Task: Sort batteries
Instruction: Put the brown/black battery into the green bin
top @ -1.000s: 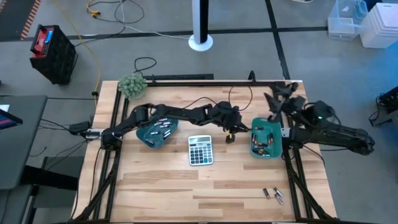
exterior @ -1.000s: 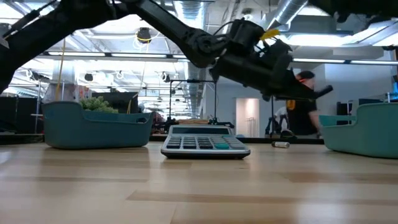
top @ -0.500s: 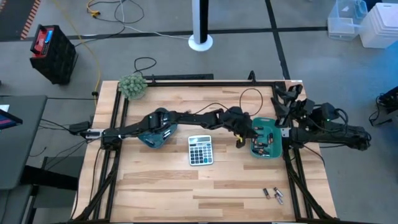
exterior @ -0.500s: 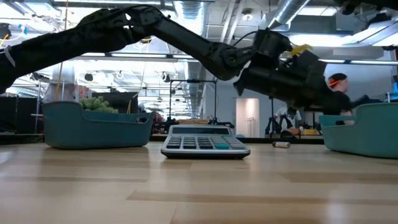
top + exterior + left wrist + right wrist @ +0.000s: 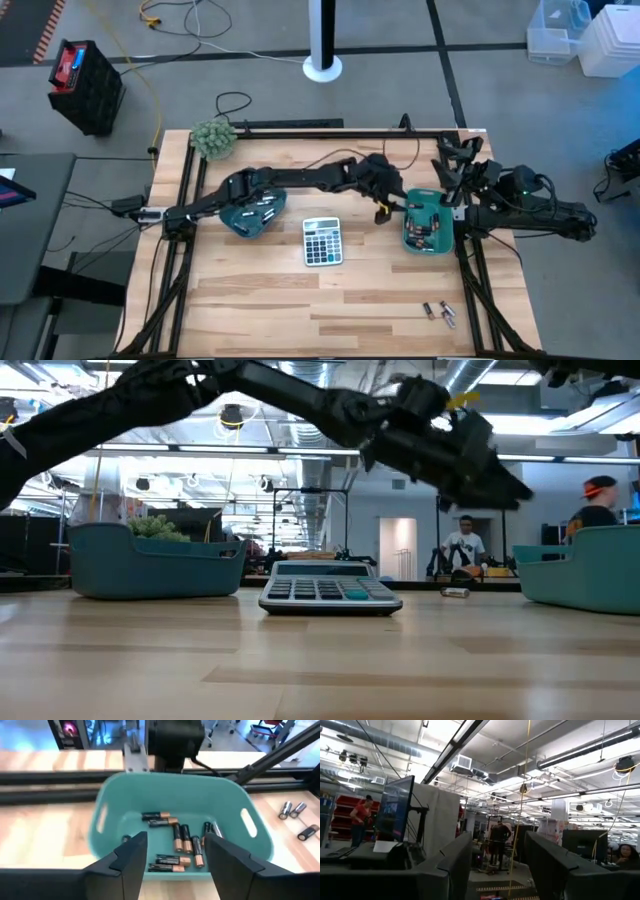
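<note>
My left claw has just opened (now empty) above the right tray; batteries lie inside, one delivery apparently complete.

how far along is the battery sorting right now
Mostly done, it seems: batteries lie in the right teal tray and in the left teal tray. In hand: nothing; the left pincer stands open beside the right tray, the right pincer points away, open. Left: a few loose batteries near the table's front right.

The high view looks straight down on the table, the low view skims level across it past the calculator, both sharing that calculator, while each wrist view peers past its own fingers.
</note>
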